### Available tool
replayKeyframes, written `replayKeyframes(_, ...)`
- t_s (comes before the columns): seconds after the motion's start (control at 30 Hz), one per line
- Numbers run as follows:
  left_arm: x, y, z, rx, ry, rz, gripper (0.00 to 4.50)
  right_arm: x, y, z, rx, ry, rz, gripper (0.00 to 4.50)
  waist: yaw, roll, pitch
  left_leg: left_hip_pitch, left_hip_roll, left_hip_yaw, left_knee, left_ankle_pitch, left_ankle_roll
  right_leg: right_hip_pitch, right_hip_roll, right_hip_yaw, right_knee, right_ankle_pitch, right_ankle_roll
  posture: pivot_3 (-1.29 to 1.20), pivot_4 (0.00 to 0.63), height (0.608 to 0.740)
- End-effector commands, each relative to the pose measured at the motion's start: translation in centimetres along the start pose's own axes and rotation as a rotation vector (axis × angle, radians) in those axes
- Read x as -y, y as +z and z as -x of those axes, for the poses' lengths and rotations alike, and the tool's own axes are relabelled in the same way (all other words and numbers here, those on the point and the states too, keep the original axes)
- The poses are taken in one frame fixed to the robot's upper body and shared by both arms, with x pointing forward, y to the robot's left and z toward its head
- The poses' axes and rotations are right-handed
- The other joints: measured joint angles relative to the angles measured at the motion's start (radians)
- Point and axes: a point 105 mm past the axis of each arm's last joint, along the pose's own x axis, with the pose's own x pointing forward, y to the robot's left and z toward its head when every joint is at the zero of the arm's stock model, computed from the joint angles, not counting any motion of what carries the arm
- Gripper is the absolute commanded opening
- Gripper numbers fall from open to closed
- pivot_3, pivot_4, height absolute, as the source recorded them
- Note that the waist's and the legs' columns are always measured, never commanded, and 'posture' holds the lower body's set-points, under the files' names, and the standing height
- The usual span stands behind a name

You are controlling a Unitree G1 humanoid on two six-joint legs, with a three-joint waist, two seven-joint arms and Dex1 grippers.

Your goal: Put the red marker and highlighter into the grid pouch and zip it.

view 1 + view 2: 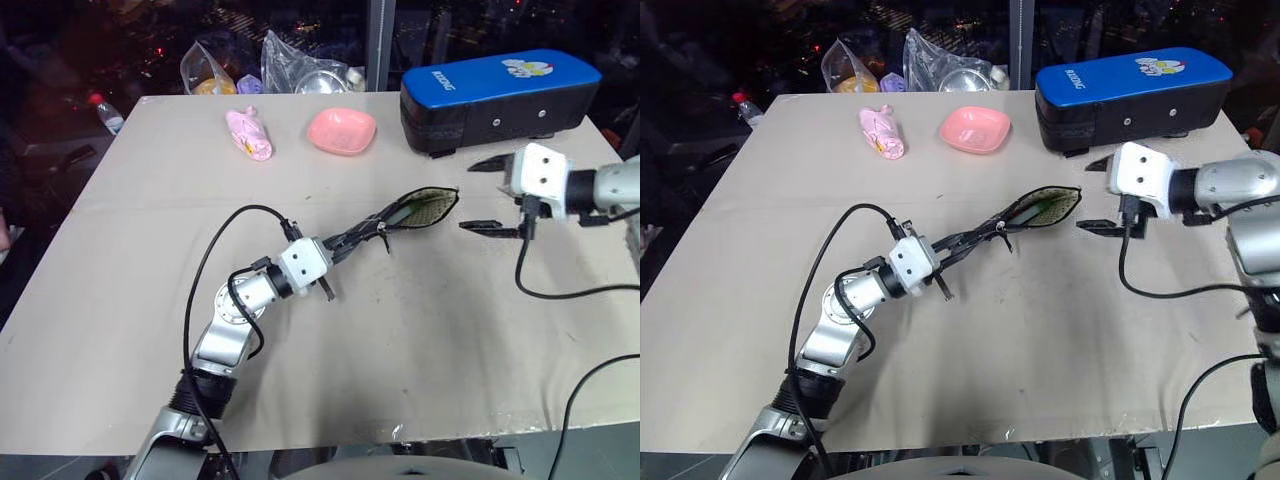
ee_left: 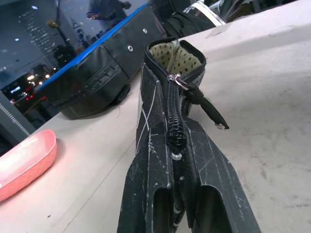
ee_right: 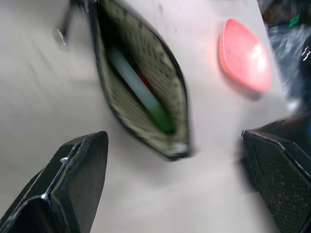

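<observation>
- Left gripper (image 1: 352, 238) is clamping the black grid-lined fabric pouch (image 1: 425, 207).
- Right gripper (image 1: 487, 195), jaws spread wide, is hovering at the pouch's 3 o'clock.
- Mint translucent highlighter (image 3: 138, 90) and red marker (image 3: 144, 76) are lying inside.

Pouch (image 1: 425, 208): black, white grid lines, dotted tan lining; on its edge on the table, mouth gaping, zipper part-closed. Highlighter (image 3: 141, 90): pale mint body, green end; lying inside the pouch. Marker (image 3: 144, 77): a red sliver beside the highlighter, inside.

Pink dish (image 1: 342, 131) between pink toy (image 1: 249, 134) and blue case (image 1: 498, 98); bags (image 1: 270, 65) behind.
</observation>
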Motion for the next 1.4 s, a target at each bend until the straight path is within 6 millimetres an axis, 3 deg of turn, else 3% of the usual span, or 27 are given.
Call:
replayKeyframes(0.03,-0.4,0.9,-0.1,0.039,0.023,-0.022,0.0,-2.9,1.0,-0.1,0.079,0.022,-0.3,4.46,0.0,0.0,0.0,0.0,0.0,-0.001,0.0,0.0,0.0,0.001,-0.001,0.0,0.0,0.0,0.0,0.0,0.15,0.734)
replayKeyframes(0.13,-0.4,0.9,-0.2,0.04,0.022,-0.019,0.0,-5.9,-0.5,-2.7,0.048,0.022,-0.564,4.46,-0.002,-0.001,-0.001,0.0,0.0,-0.001,0.0,0.0,0.0,0.001,-0.001,0.0,0.0,0.0,0.0,0.0,0.15,0.734)
replayKeyframes(0.2,-0.4,0.9,-0.4,0.042,0.021,-0.017,0.0,-6.8,-0.8,-4.3,0.051,0.011,-0.673,4.46,-0.001,-0.001,-0.001,0.0,0.0,-0.001,0.0,0.0,0.0,0.0,-0.001,0.0,0.0,-0.001,-0.002,0.0,0.15,0.734)
replayKeyframes(0.4,-0.2,1.0,-0.5,0.047,0.003,-0.022,0.0,-6.1,1.5,-8.8,0.216,-0.034,-0.896,4.46,-0.003,0.0,-0.001,-0.001,-0.001,-0.001,0.0,0.0,0.0,0.0,0.001,-0.001,0.0,0.0,0.0,0.0,0.15,0.734)
replayKeyframes(0.5,-0.3,0.9,-0.3,0.041,0.004,-0.026,0.0,-5.7,3.7,-9.9,0.308,-0.006,-0.947,3.82,0.0,-0.001,-0.001,-0.001,-0.001,-0.002,0.0,0.0,0.0,0.0,0.002,-0.004,0.0,0.0,0.0,0.0,0.15,0.734)
replayKeyframes(0.53,-0.4,0.8,-0.2,0.038,0.007,-0.027,0.0,-5.9,4.2,-10.0,0.315,0.008,-0.944,2.98,0.0,-0.001,-0.001,-0.001,-0.002,-0.002,0.0,0.0,0.0,0.0,0.005,-0.004,0.0,0.0,0.0,0.0,0.15,0.734)
replayKeyframes(0.6,-0.5,0.7,-0.1,0.032,0.016,-0.028,0.0,-6.3,4.3,-10.3,0.306,0.016,-0.933,2.44,0.0,-0.001,-0.001,-0.001,-0.002,-0.002,0.0,0.0,0.0,0.001,0.005,-0.005,0.0,0.0,0.0,0.0,0.15,0.734)
replayKeyframes(0.63,-0.5,0.7,0.0,0.03,0.018,-0.028,0.0,-6.5,4.2,-10.4,0.298,0.014,-0.93,1.96,-0.002,-0.001,-0.001,-0.001,-0.002,-0.002,0.0,0.0,0.0,0.001,0.005,-0.005,0.0,0.0,0.0,0.0,0.15,0.734)
replayKeyframes(0.77,-0.5,0.6,0.2,0.022,0.023,-0.028,0.0,-6.1,3.5,-9.8,0.283,-0.013,-0.943,0.11,-0.004,-0.001,-0.001,0.0,-0.002,-0.002,0.0,0.0,0.0,0.0,0.007,-0.005,0.001,0.0,0.0,0.0,0.15,0.734)
replayKeyframes(0.87,-0.5,0.6,0.3,0.02,0.025,-0.028,0.0,-5.4,2.5,-8.8,0.261,-0.062,-0.934,0.11,-0.004,-0.001,-0.001,0.0,-0.002,-0.002,0.0,0.0,0.0,0.0,0.007,-0.005,0.001,0.0,0.0,0.0,0.15,0.734)
replayKeyframes(1.0,-0.5,0.5,0.4,0.017,0.027,-0.029,0.0,-2.9,0.0,-6.3,0.196,-0.216,-0.875,0.11,-0.001,-0.001,-0.001,-0.001,-0.002,-0.002,0.0,0.0,0.0,0.0,0.007,-0.005,0.001,0.0,0.0,0.0,0.15,0.734)
replayKeyframes(1.13,-0.6,0.3,0.6,0.009,0.034,-0.023,0.0,1.7,-3.5,-2.7,0.134,-0.488,-0.863,0.11,-0.002,-0.001,-0.001,0.0,-0.002,-0.001,0.0,0.0,0.0,0.001,0.007,-0.004,0.001,0.0,0.0,0.0,0.15,0.734)
replayKeyframes(1.23,-0.5,0.3,0.7,0.007,0.031,-0.023,0.0,3.6,-5.6,-0.8,0.088,-0.627,-0.855,0.11,-0.006,-0.001,-0.001,0.0,-0.002,0.0,0.0,0.0,0.0,0.0,0.008,-0.003,0.001,0.0,0.0,0.0,0.15,0.734)
replayKeyframes(1.4,-0.6,0.3,0.7,0.006,0.029,-0.027,0.0,2.9,-4.2,-1.8,0.145,-0.542,-0.815,0.11,-0.007,0.0,-0.001,0.0,0.0,0.0,0.0,0.0,0.0,0.0,0.01,-0.002,0.001,0.0,0.0,0.0,0.15,0.734)
